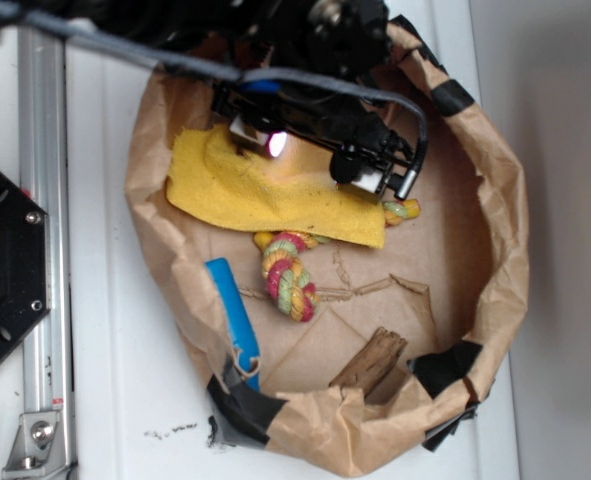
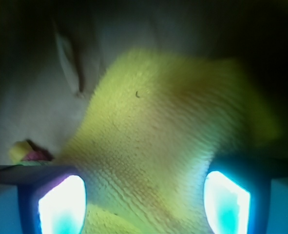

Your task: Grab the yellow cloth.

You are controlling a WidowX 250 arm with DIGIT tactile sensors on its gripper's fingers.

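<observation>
1. Only the exterior view shows the whole setting: a brown paper bag [image 1: 495, 250] with its rim rolled down and patched with black tape, lying on a white surface [image 1: 105, 380], with a metal rail [image 1: 45, 250] running down the left of the frame.
2. Inside the bag, the yellow cloth [image 1: 265, 195] lies spread in the upper left part of the floor, its upper edge raised under the arm.
3. Just below the cloth sits a braided rope toy [image 1: 290, 275] in red, green and yellow; one end reaches under the cloth's lower edge and its knot [image 1: 400, 210] shows again at the cloth's right corner.
4. A blue stick-like item [image 1: 235, 315] leans along the bag's lower left wall, and a brown wooden piece [image 1: 370, 360] rests near the bottom rim.
5. The gripper [image 1: 310, 160] hangs over the cloth near the top centre of the frame; from this angle I cannot tell how its fingers stand.
6. The wrist view supplies that: two glowing fingertips [image 2: 61, 204] sit wide apart at the lower corners, and the cloth's terry surface fills the gap between them, rising in a fold toward the upper right. They are spread, not pinching the fabric.
7. A bit of the rope toy peeks in at the lower left of the wrist frame
</observation>
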